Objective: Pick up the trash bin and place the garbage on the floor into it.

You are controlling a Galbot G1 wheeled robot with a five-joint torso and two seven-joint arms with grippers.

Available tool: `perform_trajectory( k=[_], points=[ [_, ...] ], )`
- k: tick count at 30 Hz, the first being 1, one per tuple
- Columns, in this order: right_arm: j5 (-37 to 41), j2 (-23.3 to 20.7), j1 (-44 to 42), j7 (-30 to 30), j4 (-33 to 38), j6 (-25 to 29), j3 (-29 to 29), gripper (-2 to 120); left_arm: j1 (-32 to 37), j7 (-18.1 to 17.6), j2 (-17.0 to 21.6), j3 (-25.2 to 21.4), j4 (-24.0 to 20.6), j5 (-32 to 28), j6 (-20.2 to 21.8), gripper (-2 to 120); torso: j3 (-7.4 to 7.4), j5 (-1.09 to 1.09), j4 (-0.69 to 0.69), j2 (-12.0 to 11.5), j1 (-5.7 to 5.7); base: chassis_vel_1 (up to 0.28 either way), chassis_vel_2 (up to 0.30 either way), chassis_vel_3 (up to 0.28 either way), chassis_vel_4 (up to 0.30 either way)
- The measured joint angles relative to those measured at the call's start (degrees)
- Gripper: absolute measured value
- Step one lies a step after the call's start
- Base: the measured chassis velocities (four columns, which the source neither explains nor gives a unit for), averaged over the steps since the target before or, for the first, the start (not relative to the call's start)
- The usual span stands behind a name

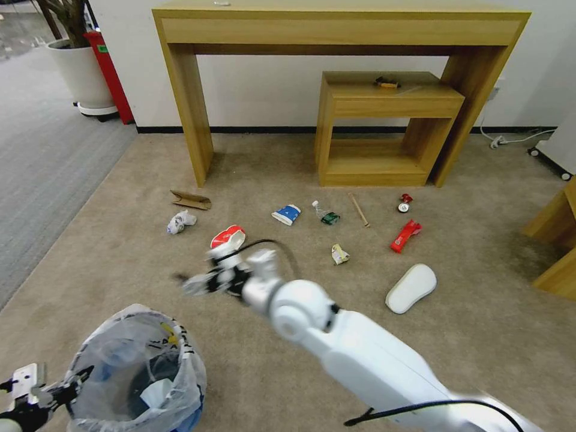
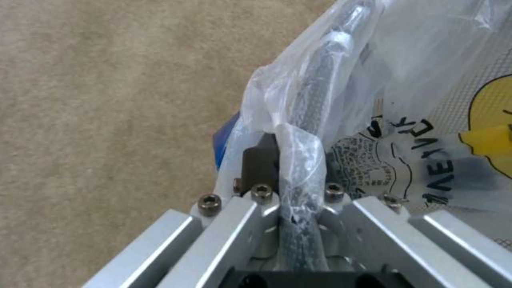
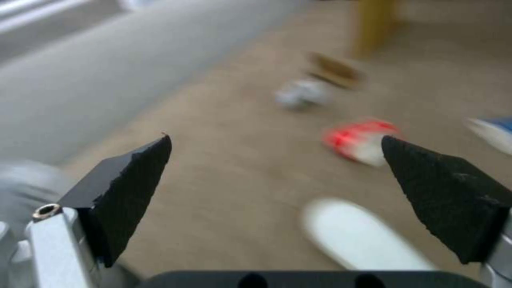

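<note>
The left gripper [image 2: 296, 208] is clamped on the bag-wrapped rim of the trash bin [image 1: 141, 372], which holds crumpled white paper in its crinkly liner. The right gripper [image 3: 275, 180] hangs spread wide and empty above the carpet floor [image 1: 492, 336]; just beyond its fingertips lie a white insole [image 3: 357, 236], a red-white cup [image 3: 360, 140] and, farther off, cardboard [image 3: 336, 72].

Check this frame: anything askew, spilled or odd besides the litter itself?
Nothing damaged or spilled. The trash bin hangs from the left gripper, shut on its bagged rim. The right gripper is open above the floor. A small dark and yellow item sits on the low shelf unit, apart from the floor litter.
</note>
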Motion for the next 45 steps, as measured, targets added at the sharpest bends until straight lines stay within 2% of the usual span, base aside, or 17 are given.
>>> perform_trajectory(
  k=[2,3,6,7,10,11,15,29,45],
  points=[
    [-5.67,-4.56,-8.12,-3.01,1.31,2.29,8.35,100,0.51,0.91,0.18,-0.69,0.62,-0.09,-0.37,0,0.00,0.00,-0.02,0.00,0.00,0.000,0.000,0.000,0.000],
    [-5.67,-4.56,-8.12,-3.01,1.31,2.29,8.35,100,0.51,0.91,0.18,-0.69,0.62,-0.09,-0.37,0,0.00,0.00,-0.02,0.00,0.00,0.000,0.000,0.000,0.000],
    [-10.81,-8.20,-17.59,-4.39,3.16,6.45,16.25,100,0.82,1.51,0.21,-0.90,1.05,-0.10,-0.62,0,0.00,0.00,-0.01,0.00,0.00,0.000,0.000,0.000,0.000],
    [-10.81,-8.20,-17.59,-4.39,3.16,6.45,16.25,100,0.82,1.51,0.21,-0.90,1.05,-0.10,-0.62,0,0.00,0.00,-0.01,0.00,0.00,0.000,0.000,0.000,0.000],
    [-13.65,-8.15,-25.56,-4.56,4.70,9.94,22.24,100,0.81,1.86,0.10,-0.56,1.13,0.19,-0.76,0,0.00,-0.01,0.00,0.00,0.00,0.000,0.000,0.000,0.000],
    [-13.65,-8.15,-25.56,-4.56,4.70,9.94,22.24,100,0.81,1.86,0.10,-0.56,1.13,0.19,-0.76,0,0.00,-0.01,0.00,0.00,0.00,0.000,0.000,0.000,0.000],
    [-14.44,-4.78,-31.18,-4.44,7.53,11.87,28.48,100,0.58,1.87,-0.66,0.23,0.19,0.66,-0.76,0,-0.01,-0.01,0.01,0.00,0.00,0.000,0.000,0.000,0.000],
    [-13.16,-2.45,-33.17,-3.55,9.75,12.26,32.26,100,1.16,2.23,-0.82,0.28,-0.61,0.94,-1.21,0,-0.01,-0.02,0.01,0.00,-0.01,-0.001,0.015,0.001,-0.009],
    [-12.06,-1.87,-32.83,-3.18,9.64,11.00,32.28,100,1.67,2.63,-1.19,0.54,-1.77,1.49,-1.63,0,0.01,-0.02,0.01,0.00,0.01,-0.005,0.202,0.005,-0.207]
  ],
)
